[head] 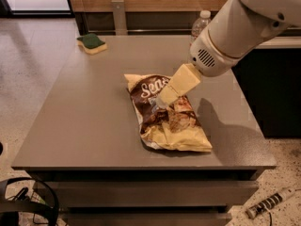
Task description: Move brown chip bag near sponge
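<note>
The brown chip bag lies flat on the grey table, right of centre, its dark brown middle with white lettering facing up. The sponge, green on top with a pale yellow base, sits at the table's far left corner, well apart from the bag. My gripper reaches down from the upper right on a cream wrist and is still above the middle of the bag, over its lettering. The wrist hides part of the bag's upper right side.
A clear plastic water bottle stands at the table's far edge, partly behind my arm. A dark cabinet stands to the right of the table. Cables and a power strip lie on the floor in front.
</note>
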Robot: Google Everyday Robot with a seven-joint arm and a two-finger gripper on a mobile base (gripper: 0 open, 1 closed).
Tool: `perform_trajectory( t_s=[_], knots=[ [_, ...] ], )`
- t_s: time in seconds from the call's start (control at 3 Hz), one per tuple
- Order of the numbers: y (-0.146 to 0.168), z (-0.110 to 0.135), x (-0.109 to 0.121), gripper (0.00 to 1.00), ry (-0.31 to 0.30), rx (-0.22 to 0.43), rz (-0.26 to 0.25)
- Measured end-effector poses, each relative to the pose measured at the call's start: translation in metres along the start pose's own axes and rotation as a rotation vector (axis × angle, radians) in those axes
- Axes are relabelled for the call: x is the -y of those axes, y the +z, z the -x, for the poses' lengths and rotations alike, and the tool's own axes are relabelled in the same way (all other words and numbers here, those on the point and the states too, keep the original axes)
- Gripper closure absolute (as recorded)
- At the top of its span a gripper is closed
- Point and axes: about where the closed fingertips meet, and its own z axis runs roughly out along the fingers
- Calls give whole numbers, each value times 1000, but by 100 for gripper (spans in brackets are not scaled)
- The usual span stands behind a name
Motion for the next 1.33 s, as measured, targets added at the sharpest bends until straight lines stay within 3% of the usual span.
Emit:
perform_trajectory(
  t_s=[0.67,1.0,1.33],
  knots=[
    [56,-11,-2,0,59,-158,-27],
    [72,-33,-5,0,91,-224,-17],
    [75,-36,-6,12,95,-235,-16]
  ],
)
